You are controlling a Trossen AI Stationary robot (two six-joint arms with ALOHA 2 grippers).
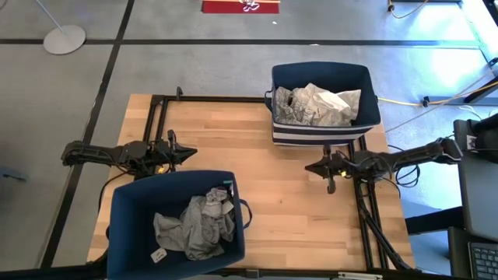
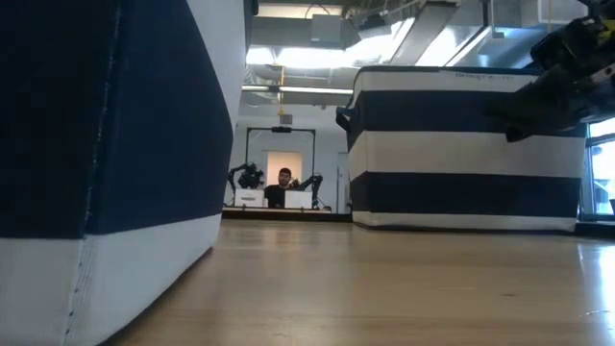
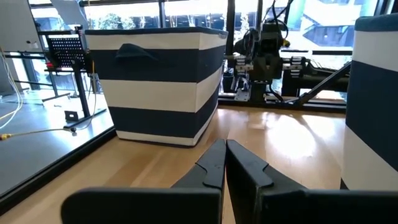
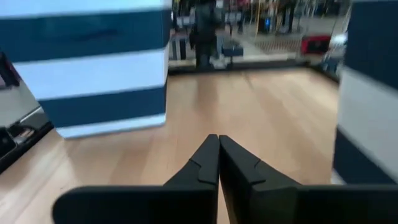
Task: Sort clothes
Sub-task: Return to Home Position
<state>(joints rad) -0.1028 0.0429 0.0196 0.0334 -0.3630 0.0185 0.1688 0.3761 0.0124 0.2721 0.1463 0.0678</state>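
Note:
Grey garments (image 1: pixel 198 225) lie heaped in the navy bin (image 1: pixel 128 225) at the table's near left. White and pale printed garments (image 1: pixel 315 105) lie in the navy-and-white striped bin (image 1: pixel 323 134) at the far right. My left gripper (image 1: pixel 191 153) is shut and empty, just beyond the near bin. My right gripper (image 1: pixel 310 167) is shut and empty, just in front of the far bin. Both grippers hover over bare wood, as their wrist views show: left (image 3: pixel 224 149), right (image 4: pixel 218 144).
The wooden table top (image 1: pixel 280 202) lies bare between the two bins. The striped bin (image 2: pixel 461 144) and the near bin's wall (image 2: pixel 106 144) stand tall in the low view. A person sits far behind the table (image 2: pixel 284 183). A black frame runs along the table's edges.

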